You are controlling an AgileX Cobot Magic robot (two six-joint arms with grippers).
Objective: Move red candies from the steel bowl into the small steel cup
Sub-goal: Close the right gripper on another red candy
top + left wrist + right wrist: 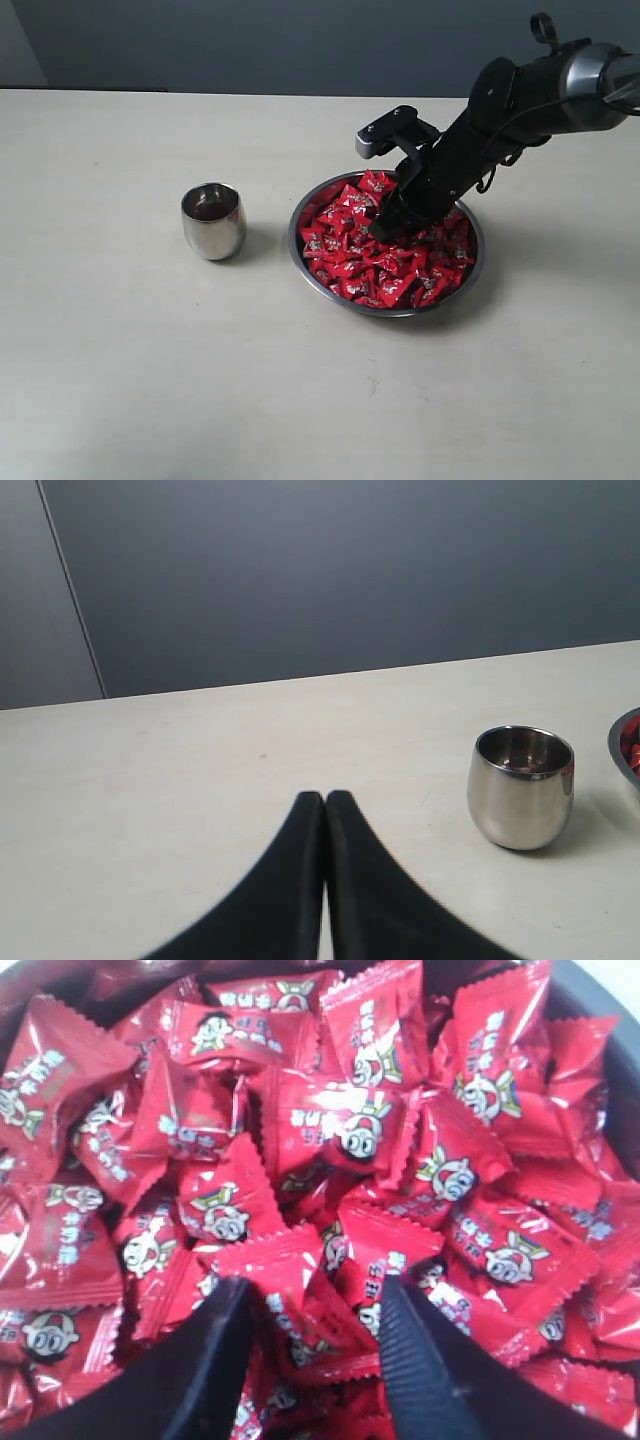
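The steel bowl [297,238] sits right of the table's middle, heaped with red candies [345,262]. My right gripper [384,226] reaches down into the pile at the bowl's centre. In the right wrist view its fingers [225,1350] stand apart, pushed in among the red candies [340,1130], and one wrapper [320,1310] lies between them; right gripper [315,1290] open. The small steel cup [213,220] stands upright left of the bowl, something dark showing inside. My left gripper [326,798] is shut on nothing, well above bare table, with the cup [521,785] ahead and to one side.
The bowl's edge [628,742] just shows in the left wrist view beside the cup. The pale table [150,370] extends to a dark grey wall at the back. The left arm is outside the exterior view.
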